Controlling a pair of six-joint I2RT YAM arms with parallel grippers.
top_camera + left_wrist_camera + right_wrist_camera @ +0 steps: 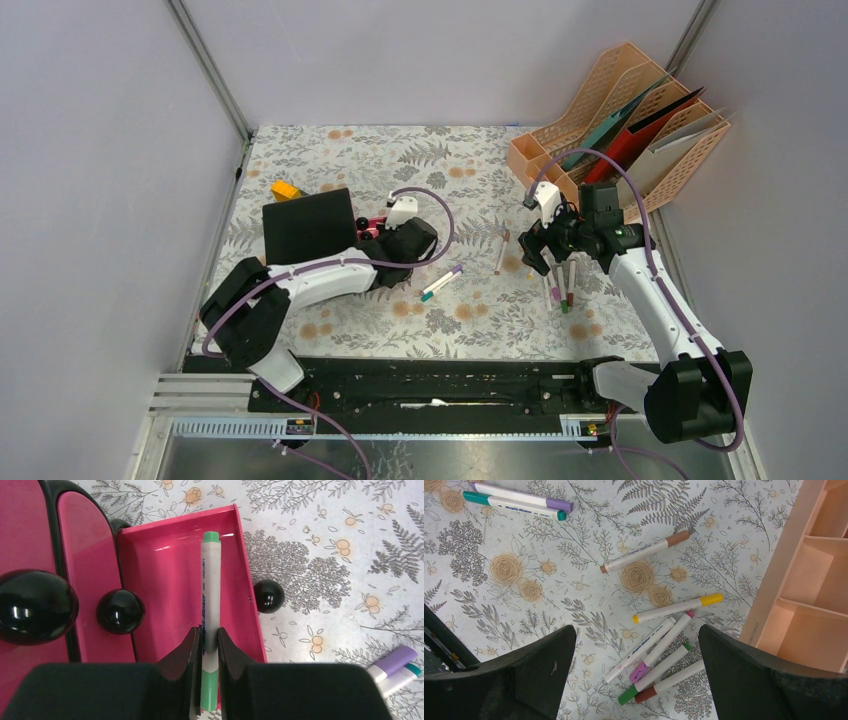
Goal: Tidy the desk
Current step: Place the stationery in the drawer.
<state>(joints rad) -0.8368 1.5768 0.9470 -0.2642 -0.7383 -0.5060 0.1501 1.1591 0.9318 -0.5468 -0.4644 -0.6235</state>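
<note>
The pink tray (165, 580) is glossy plastic; the desk (325, 540) wears matt printed cloth.

left claw (210, 634) pinched nearly closed, gripping; right claw (636, 632) spread wide, facing down; 2 arms extended.

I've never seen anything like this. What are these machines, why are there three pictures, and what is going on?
Two robot arms are bolted at the near edge of a cloth-covered desk. The wide picture looks down from above; the other two come from a camera on each wrist. The left tool is shut on a green marker, over a pink tray. The right tool hangs open above loose markers, beside a peach file rack.
</note>
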